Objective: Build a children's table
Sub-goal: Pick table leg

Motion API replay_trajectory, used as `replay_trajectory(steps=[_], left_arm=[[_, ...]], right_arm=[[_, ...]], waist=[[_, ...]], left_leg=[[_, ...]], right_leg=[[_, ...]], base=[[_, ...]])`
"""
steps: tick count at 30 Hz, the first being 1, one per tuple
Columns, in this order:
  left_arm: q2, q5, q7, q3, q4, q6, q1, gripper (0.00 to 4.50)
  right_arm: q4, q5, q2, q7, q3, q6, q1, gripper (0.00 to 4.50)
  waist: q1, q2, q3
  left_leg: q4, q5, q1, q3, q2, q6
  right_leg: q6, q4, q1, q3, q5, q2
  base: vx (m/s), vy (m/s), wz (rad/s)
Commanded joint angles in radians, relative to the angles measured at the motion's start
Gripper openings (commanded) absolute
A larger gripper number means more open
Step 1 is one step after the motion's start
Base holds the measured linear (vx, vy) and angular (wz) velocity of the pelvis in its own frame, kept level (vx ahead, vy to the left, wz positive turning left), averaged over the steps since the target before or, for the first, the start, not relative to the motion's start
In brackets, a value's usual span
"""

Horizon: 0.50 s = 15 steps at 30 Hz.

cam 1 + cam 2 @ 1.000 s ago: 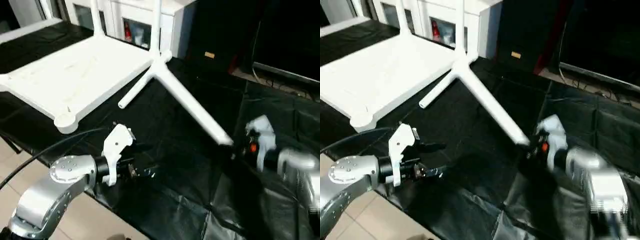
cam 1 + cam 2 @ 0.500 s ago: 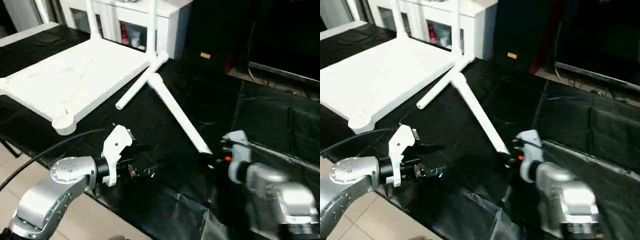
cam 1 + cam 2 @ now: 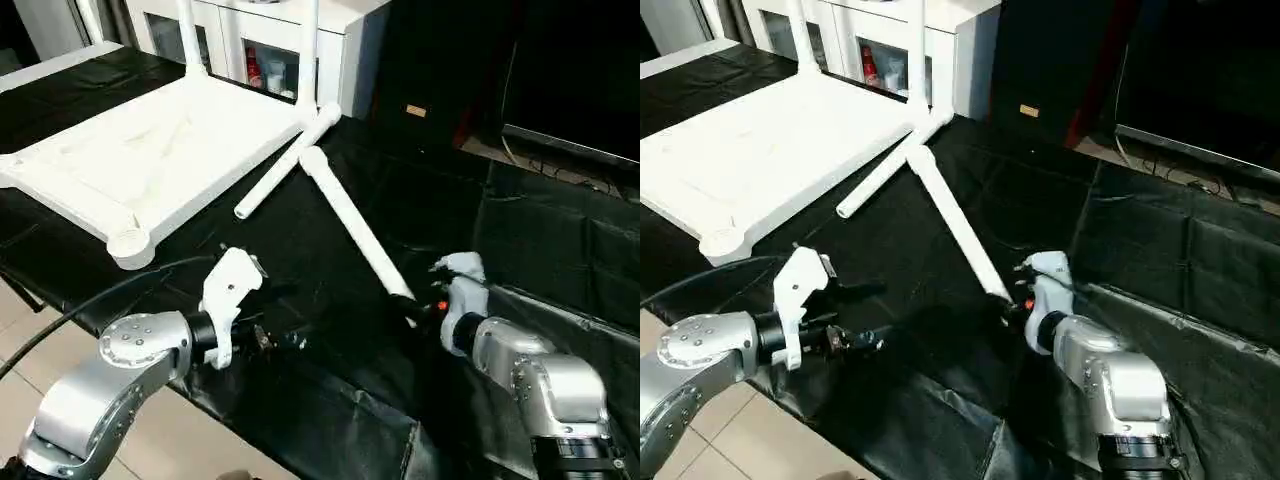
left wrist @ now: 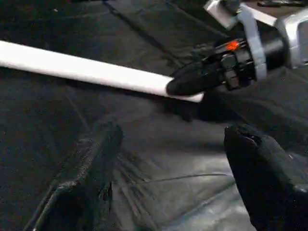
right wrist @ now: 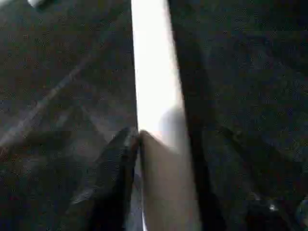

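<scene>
Black wrinkled sheeting is covering the tabletop, with a white glass-door cabinet standing behind it. The white children's table top is lying upside down at the far left, two legs rising from it, two loose legs lying beside. The left pincer is hovering released; the right pincer is sitting at one leg's near end, one finger touching it, grip unclear.

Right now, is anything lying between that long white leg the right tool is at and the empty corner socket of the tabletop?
Yes. A second loose leg lies on the black cloth between the leg at the right tool and the tabletop, whose near socket is empty.
</scene>
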Motion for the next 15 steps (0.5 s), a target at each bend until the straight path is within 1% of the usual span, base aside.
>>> replay_trajectory(steps=[1,3,4,5,6,7,8,9,10,11,13,15], left_arm=[[-0.004,0.014,0.019,0.013,0.006,-0.006,0.004,3.82],[-0.011,0.019,0.031,0.015,0.005,-0.013,0.006,3.82],[-0.016,0.02,0.038,0.018,0.005,-0.015,0.008,3.82],[-0.023,0.025,0.048,0.02,0.005,-0.021,0.009,3.82],[-0.023,0.025,0.048,0.02,0.005,-0.021,0.009,3.82],[-0.028,0.029,0.059,0.021,0.007,-0.02,0.006,3.82],[-0.033,0.034,0.07,0.022,0.01,-0.021,0.001,3.82],[-0.033,0.034,0.07,0.022,0.01,-0.021,0.001,3.82],[-0.035,0.035,0.071,0.022,0.011,-0.024,-0.001,3.82],[-0.035,0.038,0.075,0.021,0.012,-0.024,-0.003,3.82],[-0.023,0.067,0.082,0.006,0.023,-0.031,-0.009,3.82],[-0.022,0.09,0.094,-0.001,0.044,-0.036,-0.014,3.82]], right_arm=[[-0.057,0.044,0.007,0.002,-0.027,0.037,-0.008,2.6],[-0.112,0.091,0.02,0.015,-0.048,0.082,0.002,2.77],[-0.134,0.109,0.021,0.024,-0.049,0.096,0.008,2.85],[-0.167,0.126,0.026,0.03,-0.047,0.095,0.015,2.92],[-0.167,0.126,0.026,0.03,-0.047,0.095,0.015,2.97],[-0.174,0.125,0.024,0.033,-0.041,0.083,0.017,3.04],[-0.177,0.093,0.014,0.02,-0.025,0.047,0.018,3.15],[-0.177,0.093,0.014,0.02,-0.025,0.047,0.018,3.26],[-0.176,0.079,0.009,0.01,-0.02,0.038,0.017,3.26],[-0.171,0.064,0.002,0.005,-0.015,0.009,0.015,3.34],[-0.133,-0.009,-0.015,-0.043,-0.006,-0.073,0.001,3.52],[-0.098,-0.044,-0.033,-0.069,-0.006,-0.123,-0.013,3.52]], waist=[[0.002,0.014,-0.061],[0.002,0.014,-0.06],[0.004,0.013,-0.061],[0.004,0.017,-0.062],[0.004,0.015,-0.061],[0.005,0.016,-0.062],[0.004,0.016,-0.061],[0.003,0.021,-0.062],[0.003,0.019,-0.061],[0.004,0.022,-0.063],[0.004,0.02,-0.062],[0.002,0.021,-0.062]], left_leg=[[-0.079,-0.126,0.002,-0.026,0.049,0.019],[-0.08,-0.137,0.003,-0.025,0.048,0.022],[-0.08,-0.132,0.003,-0.026,0.048,0.024],[-0.079,-0.132,0.003,-0.026,0.048,0.024],[-0.08,-0.134,0.002,-0.026,0.047,0.023],[-0.079,-0.134,0.002,-0.026,0.046,0.023],[-0.079,-0.138,0.004,-0.026,0.047,0.02],[-0.079,-0.142,0.004,-0.026,0.047,0.015],[-0.079,-0.145,0.004,-0.026,0.046,0.015],[-0.079,-0.148,0.005,-0.027,0.046,0.011],[-0.079,-0.151,0.007,-0.027,0.047,0.007],[-0.077,-0.156,0.007,-0.025,0.041,0.007]], right_leg=[[-0.025,-0.102,0.051,0.068,-0.413,-0.107],[-0.017,-0.106,0.049,0.068,-0.437,-0.107],[-0.01,-0.108,0.051,0.067,-0.445,-0.108],[-0.003,-0.111,0.051,0.067,-0.45,-0.108],[-0.001,-0.11,0.049,0.066,-0.455,-0.107],[0.0,-0.111,0.049,0.066,-0.461,-0.108],[0.003,-0.112,0.047,0.065,-0.469,-0.107],[0.006,-0.114,0.046,0.064,-0.474,-0.107],[0.008,-0.115,0.046,0.064,-0.48,-0.107],[0.01,-0.115,0.046,0.063,-0.485,-0.107],[0.016,-0.116,0.042,0.063,-0.491,-0.108],[0.022,-0.119,0.044,0.062,-0.501,-0.106]], base=[[0.0,0.0,0.0],[0.0,0.0,0.0],[0.0,0.0,0.0],[0.0,0.0,0.0],[0.0,0.0,0.0],[0.0,0.0,0.0],[0.0,0.0,0.0],[0.0,0.0,0.0],[0.0,0.0,0.0],[0.0,0.0,0.0],[0.0,0.0,0.0],[0.0,0.0,0.0]])
